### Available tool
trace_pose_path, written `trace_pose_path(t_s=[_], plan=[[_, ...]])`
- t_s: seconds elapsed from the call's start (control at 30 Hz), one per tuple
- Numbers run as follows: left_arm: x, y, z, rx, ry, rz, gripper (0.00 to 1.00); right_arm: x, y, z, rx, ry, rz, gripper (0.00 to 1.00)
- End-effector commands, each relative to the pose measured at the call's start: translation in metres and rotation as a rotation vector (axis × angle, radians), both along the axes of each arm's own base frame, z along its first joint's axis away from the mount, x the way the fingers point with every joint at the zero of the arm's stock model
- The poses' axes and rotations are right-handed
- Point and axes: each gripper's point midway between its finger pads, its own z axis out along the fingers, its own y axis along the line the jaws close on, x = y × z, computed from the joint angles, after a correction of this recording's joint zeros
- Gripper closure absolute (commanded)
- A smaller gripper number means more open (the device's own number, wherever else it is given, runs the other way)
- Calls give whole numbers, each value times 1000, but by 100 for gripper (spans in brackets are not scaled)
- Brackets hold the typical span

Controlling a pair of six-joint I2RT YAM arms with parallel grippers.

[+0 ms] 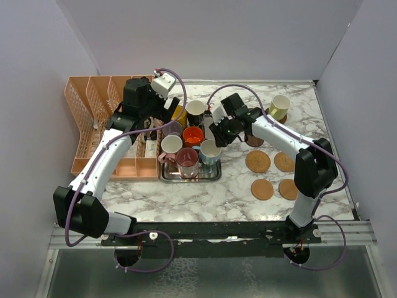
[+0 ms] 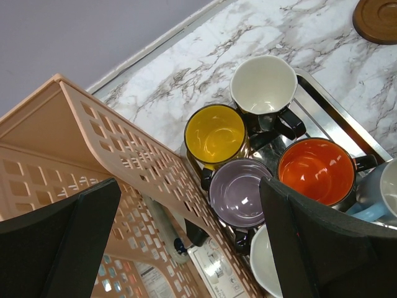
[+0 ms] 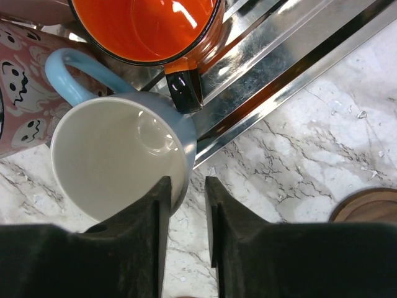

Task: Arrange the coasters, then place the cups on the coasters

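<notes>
- Narrowed to a slim gap, the right fingers straddle the wall of the light blue mug, one inside the rim and one outside. A sliver of surface shows beside the outer one, so I cannot tell whether the pinch is firm.
- That mug stands at the edge of the steel tray, its handle on the side far from these fingers and the orange mug just beyond it.
- It looks like glazed ceramic: rigid, slick and chippable, probably heavy for a rim pinch. The wall opposite the handle seems the best hold.
- A brown coaster lies to the outer finger's side.
- The left fingers stand wide apart and empty above the yellow mug.
</notes>
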Motion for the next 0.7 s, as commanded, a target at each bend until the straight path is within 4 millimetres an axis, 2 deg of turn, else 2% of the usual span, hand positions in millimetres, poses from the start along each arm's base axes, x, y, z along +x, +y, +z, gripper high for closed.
trace_pose_path(t_s=[0.0, 0.47, 0.67], plan=[[-3, 7, 9, 5, -31, 17, 1, 2, -3, -3, -35, -5, -24, 75], [-6, 9, 6, 16, -30, 12, 1, 7, -2, -4, -47, -5, -37, 91], [-6, 9, 5, 17, -28, 6, 1, 10, -1, 2, -42, -19, -41, 97]])
